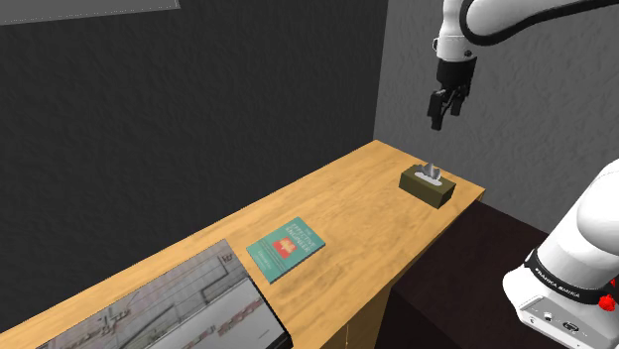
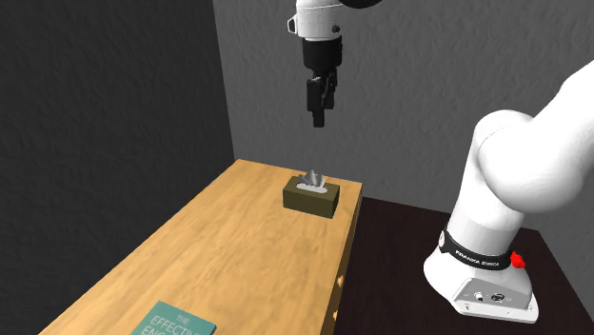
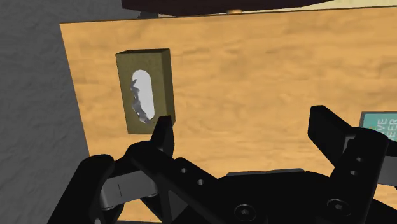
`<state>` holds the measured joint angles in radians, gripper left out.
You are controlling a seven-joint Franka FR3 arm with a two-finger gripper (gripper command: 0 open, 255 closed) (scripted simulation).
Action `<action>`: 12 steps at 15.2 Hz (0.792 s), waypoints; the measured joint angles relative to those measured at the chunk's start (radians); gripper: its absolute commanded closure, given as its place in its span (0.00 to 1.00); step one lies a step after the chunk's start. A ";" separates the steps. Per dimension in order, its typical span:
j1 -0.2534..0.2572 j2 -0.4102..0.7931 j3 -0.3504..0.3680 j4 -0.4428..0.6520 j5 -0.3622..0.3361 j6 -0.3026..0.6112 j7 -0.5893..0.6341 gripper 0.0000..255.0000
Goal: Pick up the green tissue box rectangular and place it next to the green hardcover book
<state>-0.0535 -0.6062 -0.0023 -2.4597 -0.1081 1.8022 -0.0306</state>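
Note:
An olive-green tissue box with a white tissue sticking out of its top stands at the far end of the wooden table, near the grey wall. The same tissue box sits near the table's end in the second exterior view. My gripper hangs high above the box, open, with nothing between its fingers. In the wrist view the tissue box lies beyond one fingertip, off to the side of the gripper. The teal-green book lies flat mid-table, far from the box; the book also peeks in at the wrist view's edge.
A flat dark-framed panel with a pale picture lies at the table's near end beside the book. A grey wall and a dark wall meet behind the table. My white base stands on dark floor beside the table's edge.

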 measured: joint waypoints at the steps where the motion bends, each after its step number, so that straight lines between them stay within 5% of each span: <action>1: -0.008 0.023 0.004 -0.007 -0.014 0.018 0.013 0.00; 12: -0.107 0.414 0.026 0.008 -0.215 0.246 0.202 0.00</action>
<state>-0.1604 -0.1920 0.0235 -2.4514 -0.3233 2.0479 0.1716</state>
